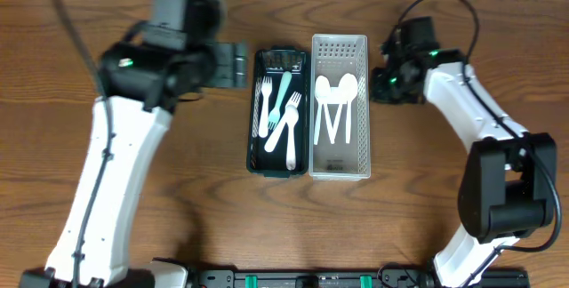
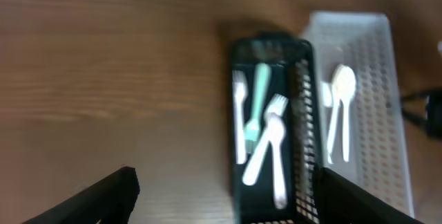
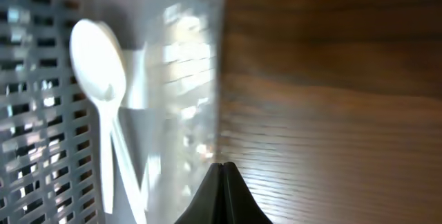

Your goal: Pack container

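A black mesh bin [image 1: 252,119] holds several forks [image 1: 284,119], white and one mint green; it also shows in the left wrist view [image 2: 304,113]. Beside it on the right stands a white perforated bin [image 1: 364,110] with white spoons [image 1: 336,97] lying in it; it also shows in the left wrist view [image 2: 387,79]. My left gripper [image 1: 233,64] is open and empty, just left of the black bin's far end; its fingers frame that bin in the left wrist view [image 2: 224,200]. My right gripper [image 1: 384,82] is shut and empty beside the white bin's right wall [image 3: 186,79], in the right wrist view [image 3: 222,172].
The two bins stand side by side mid-table on the brown wooden top [image 1: 178,208]. Black cables run from both arms at the back. The robot base bar [image 1: 311,279] sits at the front edge.
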